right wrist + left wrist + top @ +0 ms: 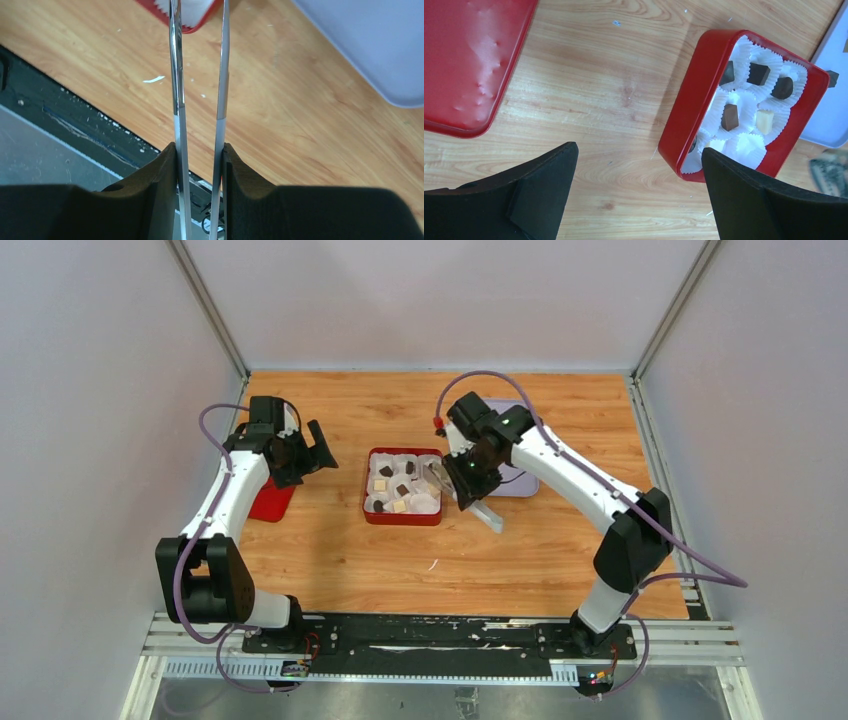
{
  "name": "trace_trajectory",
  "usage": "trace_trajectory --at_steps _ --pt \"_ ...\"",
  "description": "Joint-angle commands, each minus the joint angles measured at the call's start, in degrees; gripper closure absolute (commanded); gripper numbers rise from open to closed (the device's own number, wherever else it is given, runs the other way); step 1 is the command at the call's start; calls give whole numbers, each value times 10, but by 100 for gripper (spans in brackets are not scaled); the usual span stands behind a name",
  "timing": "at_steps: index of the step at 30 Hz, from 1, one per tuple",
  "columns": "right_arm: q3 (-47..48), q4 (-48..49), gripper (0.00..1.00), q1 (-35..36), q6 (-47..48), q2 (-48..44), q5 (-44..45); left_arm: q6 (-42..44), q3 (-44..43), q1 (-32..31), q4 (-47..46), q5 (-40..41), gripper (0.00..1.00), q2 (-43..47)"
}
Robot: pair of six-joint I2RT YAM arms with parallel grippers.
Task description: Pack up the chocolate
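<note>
The red box [367, 490] sits mid-table, lined with white paper cups. Several chocolate pieces lie in the cups: dark ones [758, 73], a brown one [729, 116] and cream ones [765, 121]. My right gripper [470, 480] is shut on metal tweezers [175, 75]. The tweezer tips reach over the box's right edge [192, 22] and leave the top of the right wrist view. I cannot tell whether they hold a piece. My left gripper [322, 450] is open and empty, left of the box, above bare wood [639, 150].
The red lid [268, 502] lies at the left, partly under my left arm; it also shows in the left wrist view [469, 60]. A lavender tray [525, 480] lies right of the box, with a dark piece [833, 77] on it. Small white scraps dot the wood.
</note>
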State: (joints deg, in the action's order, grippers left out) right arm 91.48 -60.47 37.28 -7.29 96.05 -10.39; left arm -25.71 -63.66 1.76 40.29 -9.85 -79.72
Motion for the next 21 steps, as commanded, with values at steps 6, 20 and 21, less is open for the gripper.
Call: trace_trajectory --at_steps 6,20,21 --pt "6 -22 100 69 21 51 -21 -5 0 3 -5 1 0 12" --pt "-8 -34 80 82 32 72 -34 -3 -1 3 -4 2 0 9" --pt "-9 -34 78 82 32 72 -35 -4 -1 3 -5 3 0 9"
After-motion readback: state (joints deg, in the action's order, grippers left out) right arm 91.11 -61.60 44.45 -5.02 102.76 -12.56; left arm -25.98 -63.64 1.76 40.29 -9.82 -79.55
